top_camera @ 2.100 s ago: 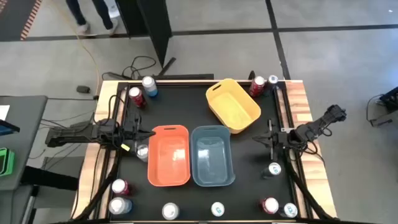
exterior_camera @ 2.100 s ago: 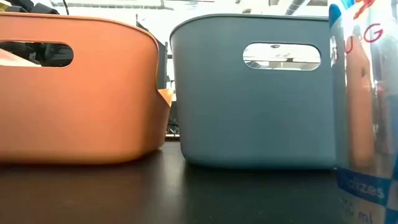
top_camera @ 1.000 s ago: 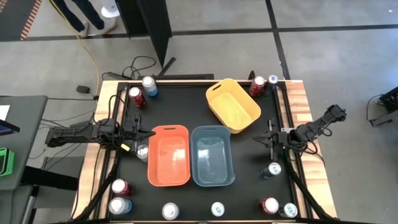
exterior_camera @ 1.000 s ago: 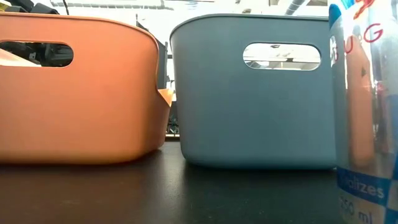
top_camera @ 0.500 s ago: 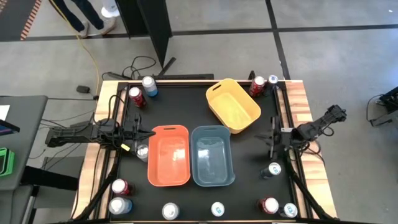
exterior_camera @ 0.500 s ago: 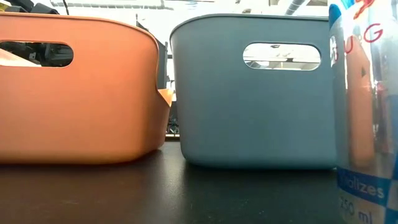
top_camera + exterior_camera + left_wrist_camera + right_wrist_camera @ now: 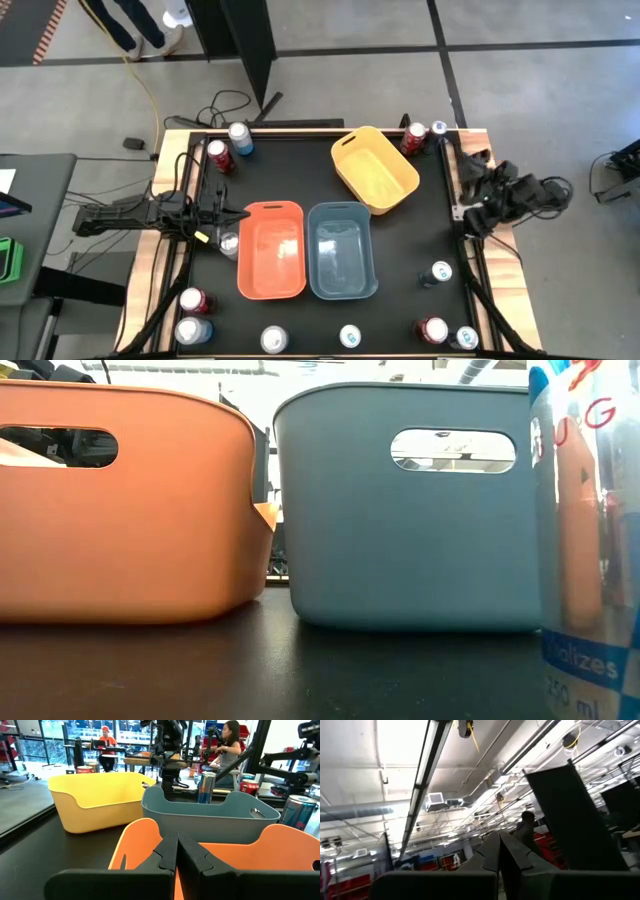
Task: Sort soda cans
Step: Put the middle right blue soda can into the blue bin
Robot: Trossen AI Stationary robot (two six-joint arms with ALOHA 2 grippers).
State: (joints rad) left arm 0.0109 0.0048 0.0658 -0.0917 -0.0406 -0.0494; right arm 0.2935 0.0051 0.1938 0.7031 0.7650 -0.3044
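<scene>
High view: the right claw has swung up and back to the table edge, fingers together, empty. Left claw waits closed beside the orange bin. Soda cans remain around the table, unsorted; no pick underway.

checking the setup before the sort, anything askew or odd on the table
The yellow rectangular plastic bin sits turned at an angle, while the orange plastic bin and blue-grey plastic bin stand square, side by side. Nothing looks spilled or damaged.
</scene>
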